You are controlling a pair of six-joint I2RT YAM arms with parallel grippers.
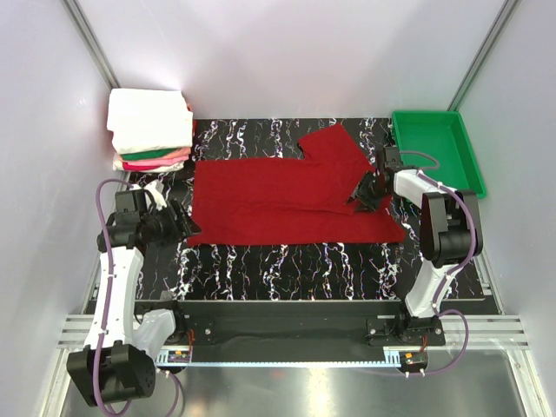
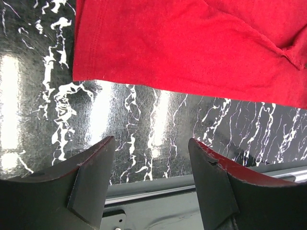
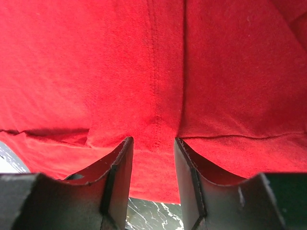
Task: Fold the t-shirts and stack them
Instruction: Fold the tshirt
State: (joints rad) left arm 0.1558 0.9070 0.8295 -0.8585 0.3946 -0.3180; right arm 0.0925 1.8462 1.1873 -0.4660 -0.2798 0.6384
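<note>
— Where your left gripper point(image 2: 152, 140) hangs, over the left side of the black marbled mat point(image 2: 144, 115), its jaws stand wide apart with only mat between them. The hem of the red t-shirt point(image 2: 192, 48) lies just ahead of the fingers point(image 2: 91, 177), not touching them.

— So where do you find the shirt as a whole?

— You have it spread across the middle of the mat. One sleeve points toward the far side, and the cloth is rumpled near its right end.

— And your right gripper?

— Your right gripper point(image 3: 153, 139) is down on that right end. Its jaws are set narrow. A flat strip of red cloth with a stitched seam shows in the gap, and it does not look squeezed.

— The others?

— Your folded t-shirts point(image 1: 149, 130) sit stacked at the far left corner, white on top, green and pink beneath. The green tray point(image 1: 434, 148) is at the far right, apart from the shirt.
</note>
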